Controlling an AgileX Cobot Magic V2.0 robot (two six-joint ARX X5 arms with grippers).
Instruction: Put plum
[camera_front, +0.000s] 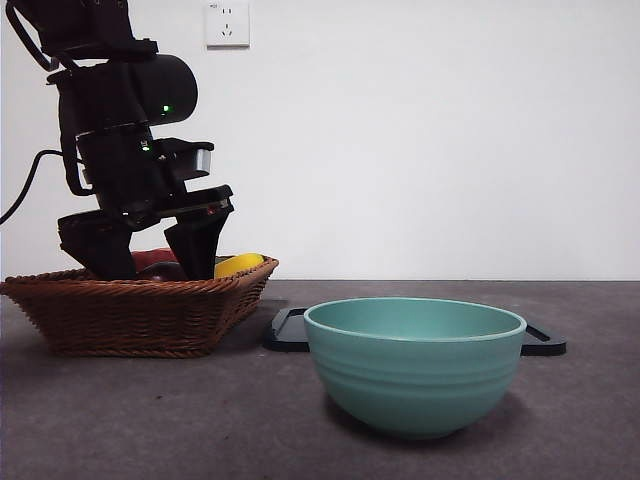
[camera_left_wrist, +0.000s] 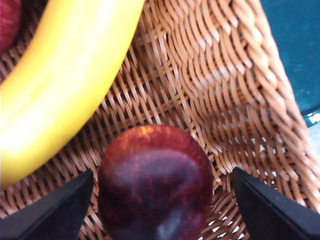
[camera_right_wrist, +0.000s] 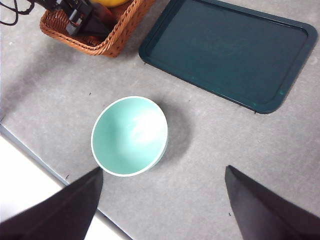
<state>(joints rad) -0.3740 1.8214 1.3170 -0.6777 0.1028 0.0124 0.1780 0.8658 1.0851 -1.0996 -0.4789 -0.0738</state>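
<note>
Two grippers are ours. Our left gripper (camera_front: 150, 262) is down inside the basket (camera_front: 140, 310) at the left side of the desk (camera_front: 150, 420). Its jaws are spread wide, one on each side of the plum (camera_left_wrist: 156, 182). We cannot tell if they touch it. The plum is dark red and purple, and it sits on the basket's woven floor, near a yellow banana (camera_left_wrist: 60, 90). Our right gripper (camera_right_wrist: 162, 200) hangs high over the desk with its jaws spread, holding nothing. Below it we see a green bowl (camera_right_wrist: 130, 136) and a dark tray (camera_right_wrist: 230, 50) beside the basket.
</note>
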